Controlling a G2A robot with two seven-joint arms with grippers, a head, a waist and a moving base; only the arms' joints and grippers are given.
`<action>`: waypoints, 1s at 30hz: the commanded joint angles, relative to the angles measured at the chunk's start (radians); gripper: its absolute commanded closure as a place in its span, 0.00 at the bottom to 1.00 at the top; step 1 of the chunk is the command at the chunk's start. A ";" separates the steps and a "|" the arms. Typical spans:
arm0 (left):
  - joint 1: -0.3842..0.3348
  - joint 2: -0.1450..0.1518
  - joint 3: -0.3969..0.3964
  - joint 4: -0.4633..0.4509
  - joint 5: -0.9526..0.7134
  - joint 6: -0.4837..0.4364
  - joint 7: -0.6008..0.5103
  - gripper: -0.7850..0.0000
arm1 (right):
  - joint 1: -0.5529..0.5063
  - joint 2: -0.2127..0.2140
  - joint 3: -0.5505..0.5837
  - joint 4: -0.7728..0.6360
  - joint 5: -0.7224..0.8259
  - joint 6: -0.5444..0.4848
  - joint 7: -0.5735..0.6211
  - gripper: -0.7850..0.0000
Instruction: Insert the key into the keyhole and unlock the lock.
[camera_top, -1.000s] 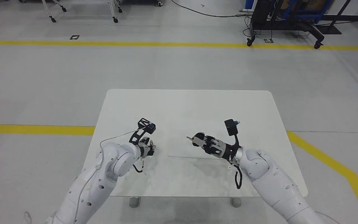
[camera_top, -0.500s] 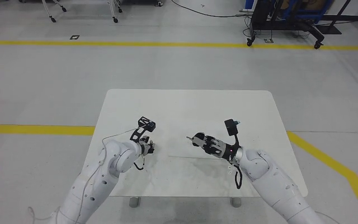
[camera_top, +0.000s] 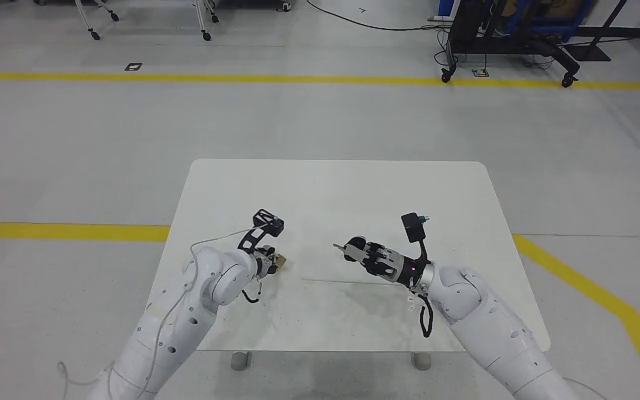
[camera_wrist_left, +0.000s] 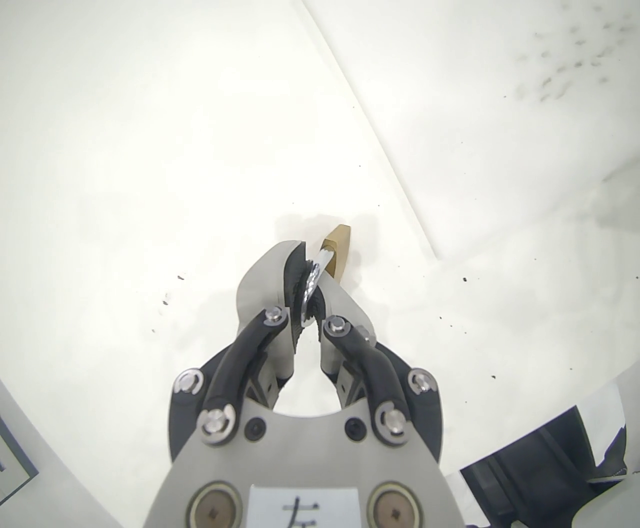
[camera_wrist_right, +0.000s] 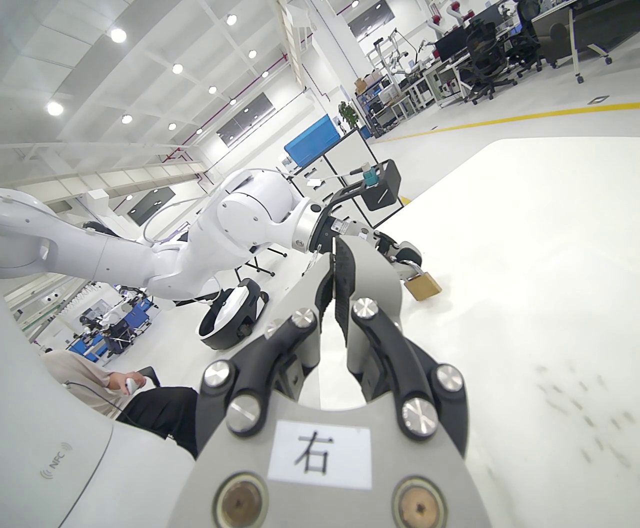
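Top view: left gripper (camera_top: 273, 263) grips lock (camera_top: 281, 262) near the table seam (camera_top: 360, 281)

— How much of the padlock (camera_wrist_left: 338, 248) can you make out?
— Nearly the whole brass body. The left gripper (camera_wrist_left: 310, 272) covers most of the shackle with its pads, and the body sticks out past the fingers. The keyhole can't be made out.
— And the key (camera_top: 337, 245)?
— From above, a sliver past the right gripper (camera_top: 346, 248), too small to show teeth. Up close it's buried between the pads (camera_wrist_right: 345, 272).
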 joint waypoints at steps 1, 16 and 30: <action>0.002 0.000 -0.002 -0.004 0.004 -0.006 0.006 1.00 | 0.000 0.000 0.000 0.000 0.000 0.000 0.000 1.00; 0.055 0.008 -0.045 -0.047 0.023 -0.068 0.166 1.00 | 0.000 0.000 0.000 0.000 0.000 0.000 0.000 1.00; -0.030 -0.033 -0.056 0.189 -0.489 -0.300 0.374 1.00 | -0.066 -0.013 0.025 0.015 0.177 -0.057 -0.171 1.00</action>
